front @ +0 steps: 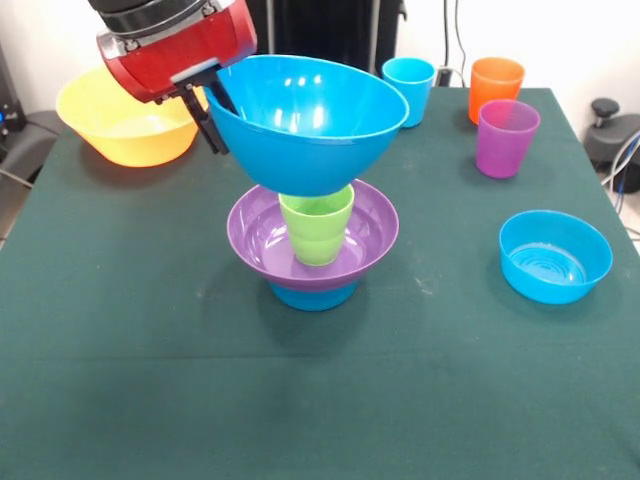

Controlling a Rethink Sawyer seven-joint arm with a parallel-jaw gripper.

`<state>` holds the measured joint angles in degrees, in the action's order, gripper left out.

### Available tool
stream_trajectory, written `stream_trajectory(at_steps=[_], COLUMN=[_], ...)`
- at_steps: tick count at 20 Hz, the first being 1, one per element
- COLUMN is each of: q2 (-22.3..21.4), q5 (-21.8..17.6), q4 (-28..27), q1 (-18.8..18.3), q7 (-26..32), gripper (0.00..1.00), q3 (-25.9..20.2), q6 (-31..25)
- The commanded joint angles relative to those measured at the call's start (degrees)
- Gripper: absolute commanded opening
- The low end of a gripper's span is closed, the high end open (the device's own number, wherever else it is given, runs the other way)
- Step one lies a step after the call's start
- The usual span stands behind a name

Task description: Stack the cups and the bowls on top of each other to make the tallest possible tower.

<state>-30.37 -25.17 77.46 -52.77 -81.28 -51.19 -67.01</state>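
The tower stands mid-table: a small blue bowl (313, 296) lowest, a wide purple bowl (262, 232) on it, and a lime green cup (317, 229) upright inside that. A large blue bowl (310, 120) is held tilted above the green cup's rim, its mouth tipped toward the camera. My gripper (213, 108) is at that bowl's left rim, its black fingers (205, 122) closed on the rim. The light blue cup (409, 88), orange cup (496, 86) and translucent purple cup (507, 138) stand at the far right. The second wide purple bowl is out of view.
A large yellow bowl (120, 128) sits at the far left, partly behind the red arm (175, 45). A second small blue bowl (555, 256) sits upright at the right. The green table cloth (150, 380) spreads across the front.
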Motion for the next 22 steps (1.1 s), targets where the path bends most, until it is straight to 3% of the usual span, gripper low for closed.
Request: stream_trajectory(at_steps=[1,22], q2=[3.04,5.49], q5=[-0.02,-3.3], q4=[5.97,3.94], q1=[-0.61,-1.54], q7=[14.6,15.72], gripper=[0.0,0.0], q3=[-2.85,-4.27], q6=[1.87,1.55])
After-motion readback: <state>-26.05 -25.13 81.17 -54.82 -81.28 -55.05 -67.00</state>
